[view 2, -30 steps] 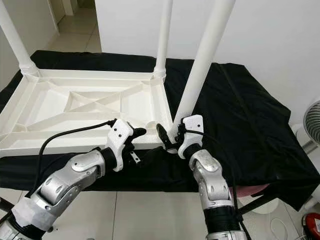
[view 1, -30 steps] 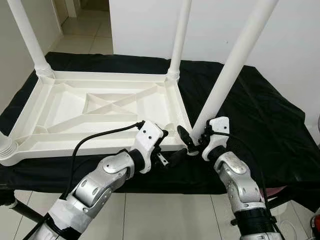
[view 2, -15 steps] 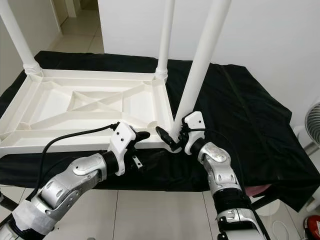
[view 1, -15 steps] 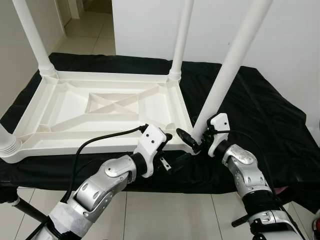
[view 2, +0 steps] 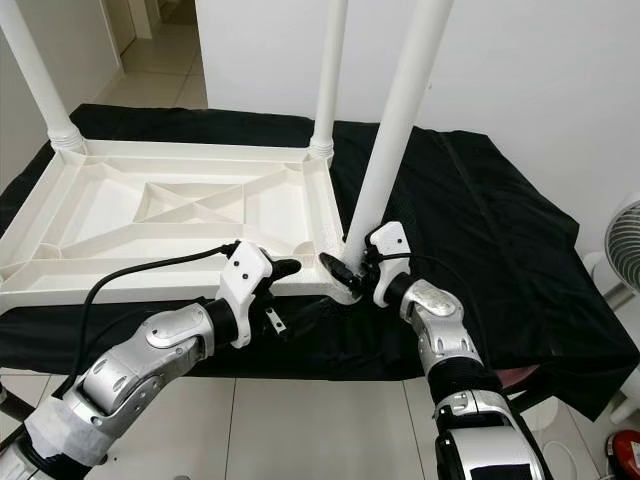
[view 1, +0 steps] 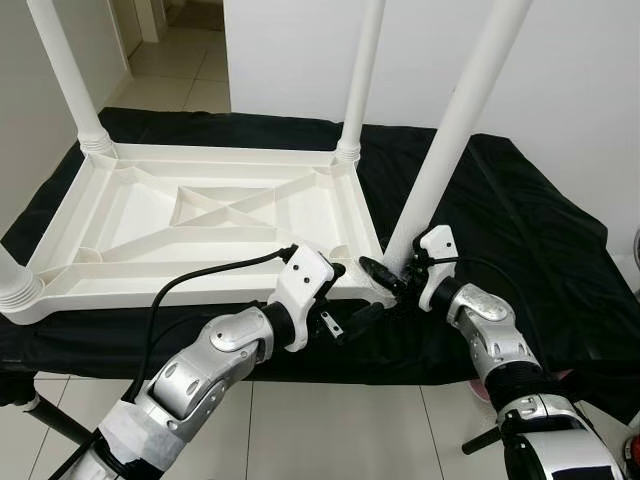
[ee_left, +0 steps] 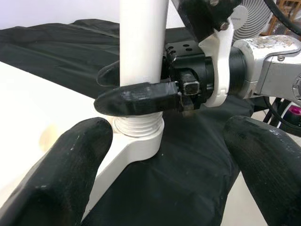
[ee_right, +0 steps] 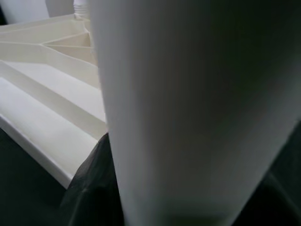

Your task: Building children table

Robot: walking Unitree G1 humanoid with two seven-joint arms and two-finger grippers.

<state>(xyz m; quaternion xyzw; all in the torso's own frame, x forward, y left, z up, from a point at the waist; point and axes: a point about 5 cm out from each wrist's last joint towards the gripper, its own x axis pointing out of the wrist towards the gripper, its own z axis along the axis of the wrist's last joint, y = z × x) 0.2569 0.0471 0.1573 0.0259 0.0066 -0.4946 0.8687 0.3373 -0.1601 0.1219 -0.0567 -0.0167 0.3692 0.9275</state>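
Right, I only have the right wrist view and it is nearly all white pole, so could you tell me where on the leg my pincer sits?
Observer: The right pincer is clamped on the leg low down, just above its thread.
Operator: Is the leg fully screwed in?
Observer: Not quite, it seems: a band of thread shows above the socket at the near right corner of the upturned tabletop.
Operator: And the other arm?
Observer: The left pincer is open beside that corner, gripping nothing.
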